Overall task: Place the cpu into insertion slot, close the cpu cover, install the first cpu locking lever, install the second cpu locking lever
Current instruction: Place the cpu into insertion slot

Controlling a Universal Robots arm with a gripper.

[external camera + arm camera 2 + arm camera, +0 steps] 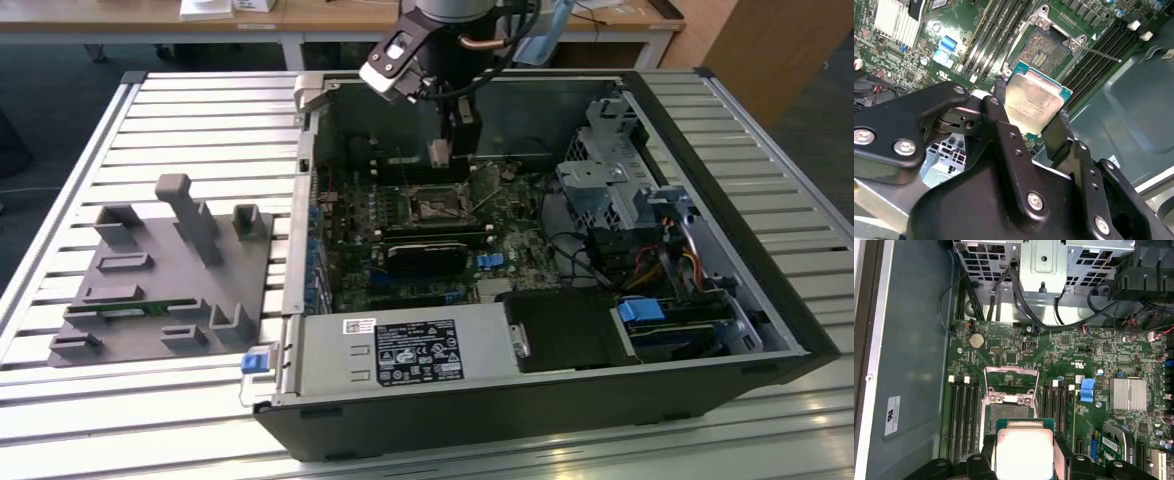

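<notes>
My gripper hangs inside the open computer case, shut on the cpu, a flat square chip with a dull silver top and green edge. Black fingers clamp two opposite edges of the chip. The cpu hovers just above and slightly short of the insertion slot, whose dark pin field lies uncovered inside a silvery rim. In the first wrist view, the cpu cover stands flipped open at the far side of the insertion slot. A thin locking lever sticks out loose beside the socket.
Memory slots flank the socket on both sides. A finned heatsink and blue connector sit on the board. Drive cage, cables and power supply fill the case. A grey fixture block lies on the slatted table.
</notes>
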